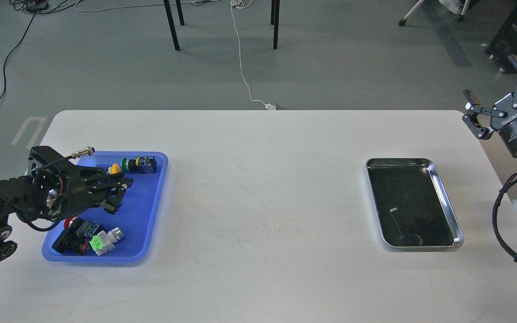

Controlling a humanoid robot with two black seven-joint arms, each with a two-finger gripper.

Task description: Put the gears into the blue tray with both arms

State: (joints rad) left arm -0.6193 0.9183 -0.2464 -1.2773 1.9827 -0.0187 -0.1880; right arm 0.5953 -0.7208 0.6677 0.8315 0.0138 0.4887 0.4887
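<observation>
The blue tray [144, 211] lies at the table's left. My left gripper [120, 195] hovers over its middle, pointing right, its two fingers a little apart with nothing visible between them. My right gripper [501, 83] hangs beyond the table's right edge, raised and roughly level, with its fingers spread wide and empty. No gears are in view on the table or in the tray.
Push-button switches lie in the blue tray: yellow and green ones [135, 165] at the back, red and light-green ones [85, 235] at the front. A shiny steel tray [448, 202] with black lining sits at the right. Chair legs and cables are on the floor behind.
</observation>
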